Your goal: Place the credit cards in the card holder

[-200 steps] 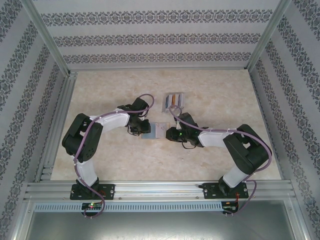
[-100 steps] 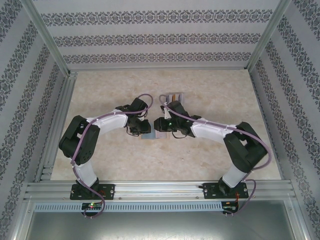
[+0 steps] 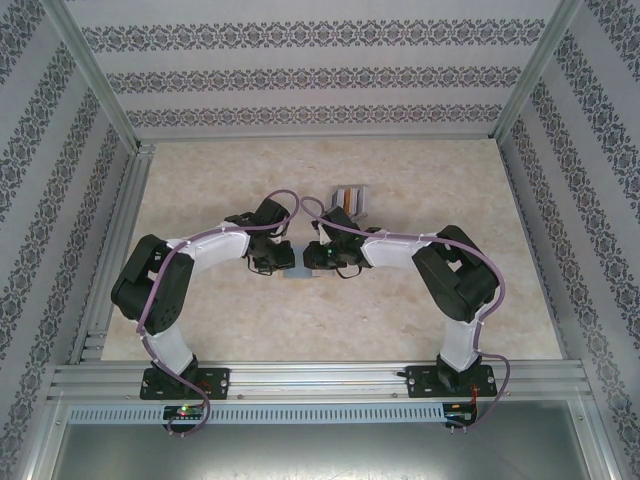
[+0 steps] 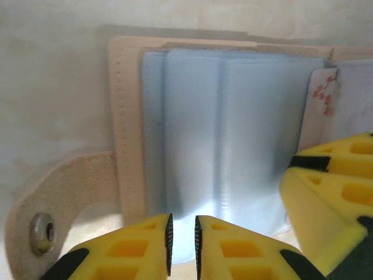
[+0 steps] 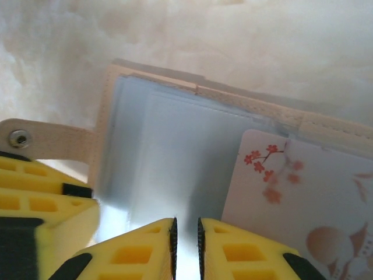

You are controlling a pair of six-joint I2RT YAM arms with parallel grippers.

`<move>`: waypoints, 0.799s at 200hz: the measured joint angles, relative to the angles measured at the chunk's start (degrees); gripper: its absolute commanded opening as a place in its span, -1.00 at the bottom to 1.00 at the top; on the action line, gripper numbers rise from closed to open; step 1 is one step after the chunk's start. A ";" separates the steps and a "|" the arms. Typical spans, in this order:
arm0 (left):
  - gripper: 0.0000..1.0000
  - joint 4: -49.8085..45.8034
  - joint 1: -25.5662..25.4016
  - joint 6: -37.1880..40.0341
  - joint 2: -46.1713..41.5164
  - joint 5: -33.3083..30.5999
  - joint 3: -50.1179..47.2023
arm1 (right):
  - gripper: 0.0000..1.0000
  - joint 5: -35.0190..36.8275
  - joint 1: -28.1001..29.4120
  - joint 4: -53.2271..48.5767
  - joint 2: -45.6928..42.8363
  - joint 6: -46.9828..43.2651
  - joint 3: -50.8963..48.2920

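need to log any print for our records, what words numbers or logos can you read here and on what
No text can be read in these pictures.
card on the wallet: red blossom drawing, no letters in view.
wallet: plain, no brand showing.
snap on its tab: no marking that can be made out.
cards in the tray: too small to read.

- On the top view I get flat, even light across the bench. The arms cast only faint, soft shadows.
- Left wrist: the left pincer at 6 o'clock is out of focus. A white glare patch sits just above it on the sleeves of the card holder.
- Right wrist: the right pincer blurs at 6 o'clock and sheen whitens the sleeves beside it. The bench at 12 o'clock looks washed out.
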 measured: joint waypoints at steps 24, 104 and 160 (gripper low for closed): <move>-0.59 0.31 0.04 0.00 0.55 0.00 -0.15 | -0.58 2.56 -0.33 -2.29 -0.52 -1.25 0.00; -0.58 1.49 0.33 -0.13 1.84 0.72 -0.28 | -0.57 7.63 -0.37 -7.85 -3.58 -4.28 0.00; -0.59 3.34 0.33 -0.98 2.45 2.67 -0.33 | -0.56 5.49 0.59 -7.37 -2.25 -4.55 2.71</move>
